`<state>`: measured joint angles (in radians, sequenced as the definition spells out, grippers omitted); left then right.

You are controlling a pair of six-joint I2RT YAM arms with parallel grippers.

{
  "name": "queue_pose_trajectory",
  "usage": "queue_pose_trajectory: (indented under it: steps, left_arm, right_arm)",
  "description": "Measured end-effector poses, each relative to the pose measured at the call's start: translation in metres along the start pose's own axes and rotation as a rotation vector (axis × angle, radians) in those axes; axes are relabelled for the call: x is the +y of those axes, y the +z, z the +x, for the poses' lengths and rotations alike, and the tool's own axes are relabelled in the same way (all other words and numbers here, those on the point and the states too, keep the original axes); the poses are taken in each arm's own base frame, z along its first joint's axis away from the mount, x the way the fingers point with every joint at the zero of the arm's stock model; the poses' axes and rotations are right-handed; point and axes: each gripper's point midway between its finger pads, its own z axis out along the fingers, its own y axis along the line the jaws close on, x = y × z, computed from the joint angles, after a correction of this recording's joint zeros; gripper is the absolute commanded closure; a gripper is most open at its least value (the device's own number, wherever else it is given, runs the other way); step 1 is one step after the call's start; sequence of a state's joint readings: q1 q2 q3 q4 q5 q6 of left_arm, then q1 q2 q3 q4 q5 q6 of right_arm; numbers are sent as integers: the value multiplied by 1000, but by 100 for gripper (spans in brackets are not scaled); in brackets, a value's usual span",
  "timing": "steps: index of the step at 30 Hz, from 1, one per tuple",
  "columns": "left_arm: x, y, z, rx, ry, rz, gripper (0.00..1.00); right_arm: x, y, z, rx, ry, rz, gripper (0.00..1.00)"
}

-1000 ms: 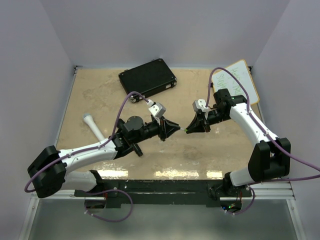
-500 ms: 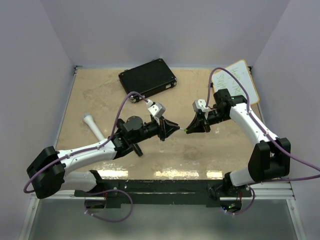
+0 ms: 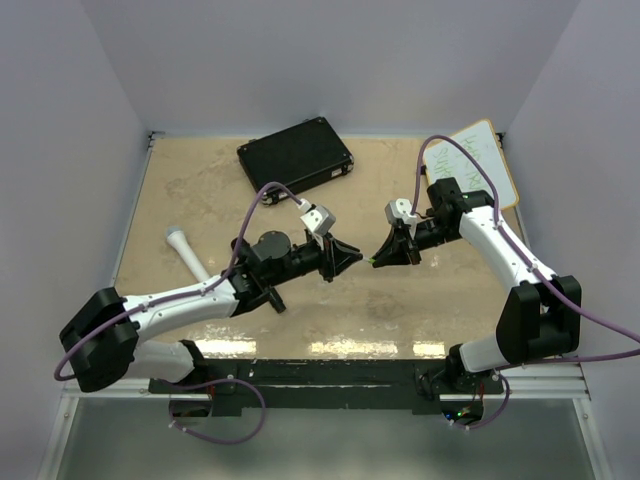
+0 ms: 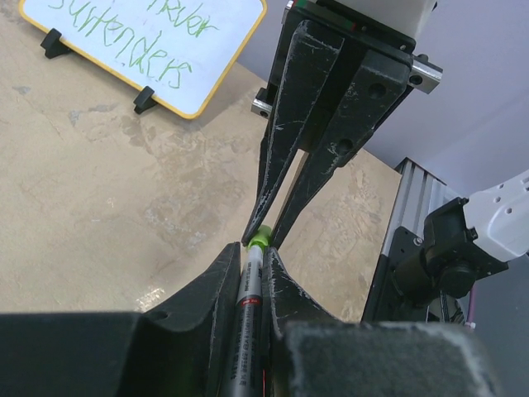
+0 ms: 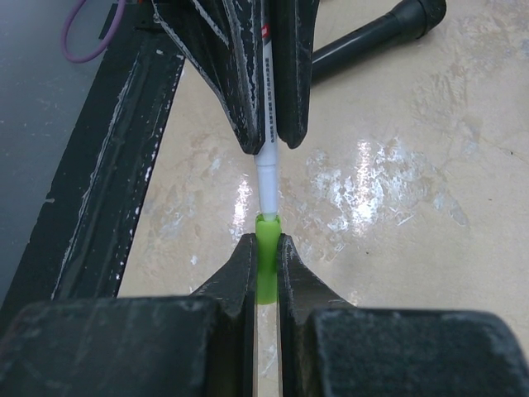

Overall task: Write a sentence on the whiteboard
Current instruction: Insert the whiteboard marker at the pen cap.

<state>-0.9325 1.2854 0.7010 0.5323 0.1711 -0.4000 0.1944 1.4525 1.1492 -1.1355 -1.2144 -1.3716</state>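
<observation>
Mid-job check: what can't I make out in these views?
- Tip of the marker: both wrist views, hidden inside the green cap in the right gripper; how far it is seated is unclear.
- The sentence on the whiteboard: too small in the top view; cut off by the top edge in the left wrist view.
- Barrel of the marker: mostly covered by the left gripper in every view.

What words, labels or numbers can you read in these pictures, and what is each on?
"surrenders": green handwritten sentence on the flat white orange-rimmed rectangular whiteboard.
Handwriting above it: cut off by the frame, not readable.
Small print on the slim grey marker with a green cap: too blurred.
Overhead view: board writing too small.
</observation>
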Motion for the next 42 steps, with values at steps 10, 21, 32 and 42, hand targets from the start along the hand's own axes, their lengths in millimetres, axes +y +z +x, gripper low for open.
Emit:
queue_pose_trajectory:
  steps: [10,21,32,42]
  left_arm:
    - [-1,11,6,7,-9,25,100]
    - [3,32,11,-50,-74,45,100]
    - [11,48,24,-78,-126,51,100]
    - [12,76,39,-67,-144,64,100]
  right_arm:
    - [0,0,-1,-6,1,-1,100]
    - [-8,-8,0,24,25,9,100]
    - [-15,-16,15,100,49,29,100]
    - [-23,-31,35,225,74,80,100]
